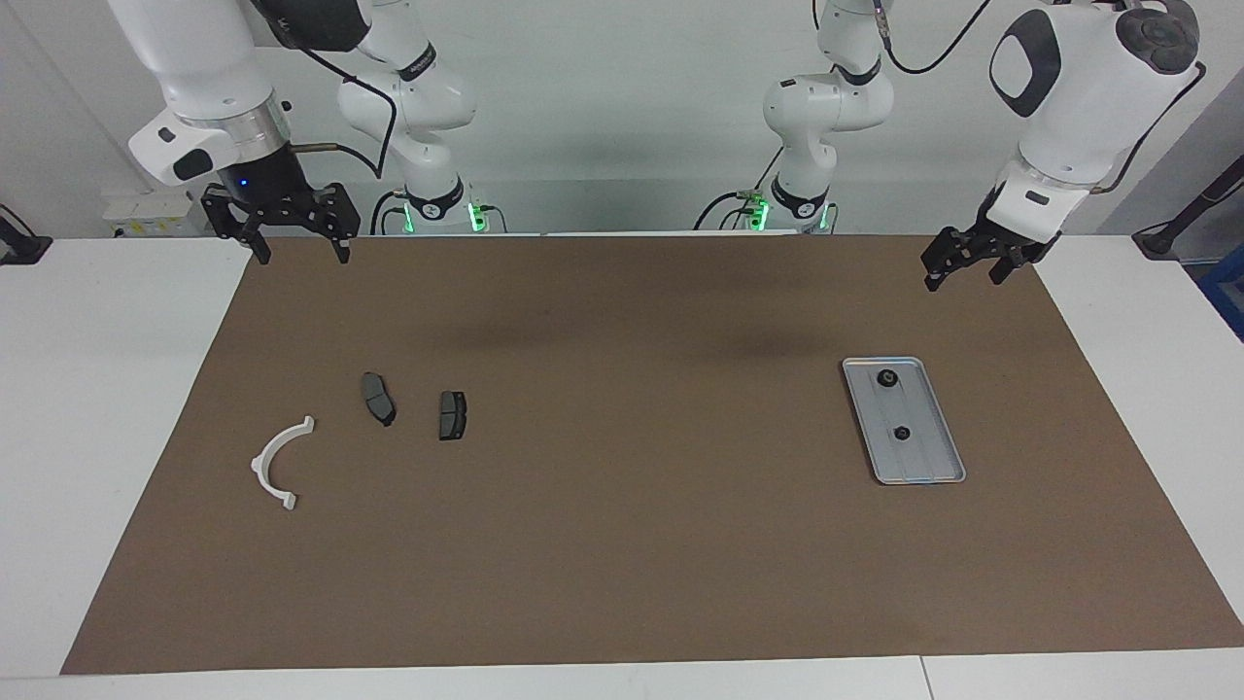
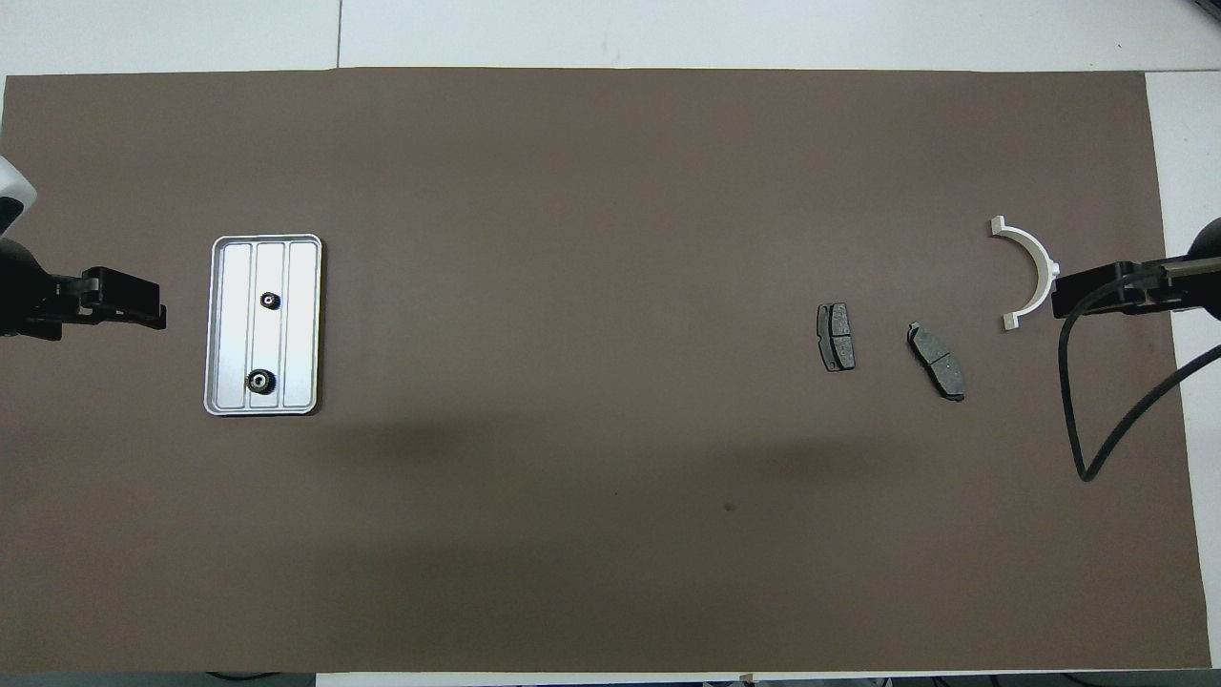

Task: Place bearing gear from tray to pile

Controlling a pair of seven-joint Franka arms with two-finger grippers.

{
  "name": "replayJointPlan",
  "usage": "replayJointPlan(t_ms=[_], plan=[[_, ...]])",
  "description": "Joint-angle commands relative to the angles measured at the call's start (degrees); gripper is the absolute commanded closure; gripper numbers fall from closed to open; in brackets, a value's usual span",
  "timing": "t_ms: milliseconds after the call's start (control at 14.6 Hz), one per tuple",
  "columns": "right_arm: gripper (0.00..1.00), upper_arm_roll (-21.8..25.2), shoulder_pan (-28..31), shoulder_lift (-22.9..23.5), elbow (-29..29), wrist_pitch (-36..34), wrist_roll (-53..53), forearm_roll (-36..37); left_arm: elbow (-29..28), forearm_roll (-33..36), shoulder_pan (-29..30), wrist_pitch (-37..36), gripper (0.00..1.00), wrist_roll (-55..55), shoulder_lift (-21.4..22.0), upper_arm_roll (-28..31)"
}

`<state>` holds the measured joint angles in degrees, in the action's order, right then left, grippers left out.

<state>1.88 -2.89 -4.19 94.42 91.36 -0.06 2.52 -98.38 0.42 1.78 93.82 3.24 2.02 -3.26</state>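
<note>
Both the left claw point(image 1: 964, 274) and right claw point(image 1: 297, 251) hang open at the frame's upper corners, two bearing gears point(image 1: 886, 378) awaiting pickup in the tray point(image 1: 933, 473) at right.

**Parts Count on the Mat**

One tray point(image 1: 935, 473) is sitting on one brown mat point(image 1: 622, 544), carrying two gears: one point(image 1: 886, 378) at the tray's 12 o'clock end in the facing view, one point(image 1: 901, 434) near its centre. Two brake pads point(image 1: 378, 398) point(image 1: 452, 415) are lying flat. One white bracket point(image 1: 278, 466) is lying at the pads' 8 o'clock. Two grippers point(image 1: 296, 255) point(image 1: 965, 276) are hanging open.
</note>
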Motion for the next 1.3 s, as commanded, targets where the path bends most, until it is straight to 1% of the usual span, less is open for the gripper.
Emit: replayJointPlan(t_ms=[0, 411, 480, 617, 754, 1029, 1234], plan=[[0.0, 0.0, 0.3, -1.2, 1.2, 1.0, 0.4, -1.7, 1.0, -0.5, -0.5, -0.6, 0.0, -0.6, -0.4, 0.4], [0.0, 0.0, 0.3, -1.2, 1.2, 1.0, 0.4, -1.7, 0.3, -0.6, -0.4, 0.1, 0.0, 1.1, -0.1, 0.4], [0.0, 0.0, 0.3, -1.2, 1.2, 1.0, 0.4, -1.7, -0.3, -0.5, -0.4, 0.7, 0.0, 1.3, 0.0, 0.6], [0.0, 0.0, 0.3, -1.2, 1.2, 0.9, 0.4, -1.7, -2.2, -0.5, 0.1, 4.0, 0.0, 0.8, 0.5, 0.9], [0.0, 0.0, 0.3, -1.2, 1.2, 1.0, 0.4, -1.7, -5.7, -0.4, 0.3, 7.4, 0.0, 0.6, 0.7, 0.9], [0.0, 0.0, 0.2, -1.2, 1.2, 1.0, 0.5, -1.7, -16.0, 0.1, 0.3, 18.2, 0.0, -0.9, 0.7, 1.0], [0.0, -0.1, 0.2, -1.2, 1.2, 1.0, 0.4, -1.7, -20.3, 0.6, 0.8, 23.2, 0.0, -1.8, 0.1, 1.0]])
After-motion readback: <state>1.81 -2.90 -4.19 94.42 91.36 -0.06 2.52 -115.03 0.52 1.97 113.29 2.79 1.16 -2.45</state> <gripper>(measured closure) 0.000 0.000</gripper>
